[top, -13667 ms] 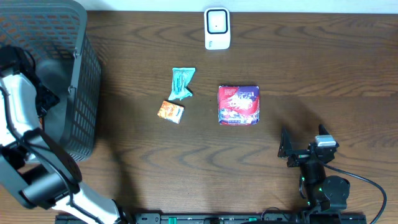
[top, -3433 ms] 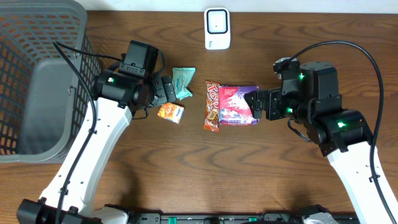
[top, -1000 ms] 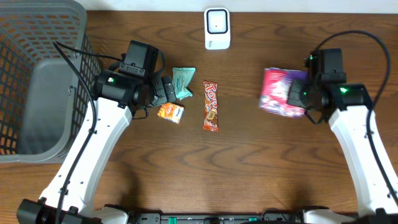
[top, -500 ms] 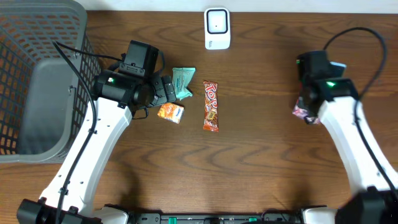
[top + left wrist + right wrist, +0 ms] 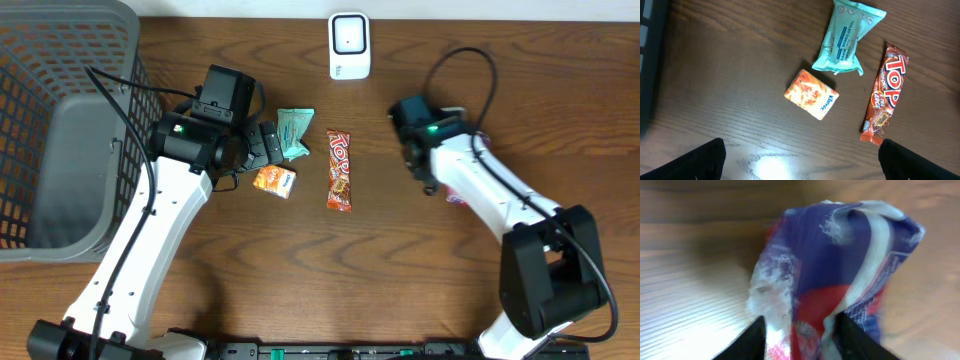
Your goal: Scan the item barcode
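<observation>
- Task item: squarish pack (image 5: 840, 255), crinkly blue and red film, fills the right wrist view. In the overhead it sits right of centre, almost all hidden under the right arm. Only a pink scrap shows below the forearm.
- Right end effector (image 5: 800, 335): fingers sit either side of the pack's lower end, with film bulging between them. The view is blurred, so I cannot tell if it is clamped or slack on the pack.
- Left end effector (image 5: 802, 162): released, fingers spread wide at the bottom corners of its view, nothing between them. It hovers over the teal wipes pack (image 5: 847, 35), orange tissue pack (image 5: 811, 94) and TOP bar (image 5: 885, 100), touching none.
- Scanner (image 5: 349, 45): top centre of the overhead, on the worktop (image 5: 400, 290), up and left of the pack and well apart from it.
- Handling, judged: the pack looks light, soft and puffy, with slick film that crumples and no stiff edge. Contents are probably crushable, so squeeze lightly.
- Where to grip: pinch a sealed end seam or a gathered fold, not the belly. Leave the printed panel flat and uncovered for the scanner. No barcode is visible in any view.
- Risk: film slipping out of a shallow pinch, or the pack sagging over the code.
</observation>
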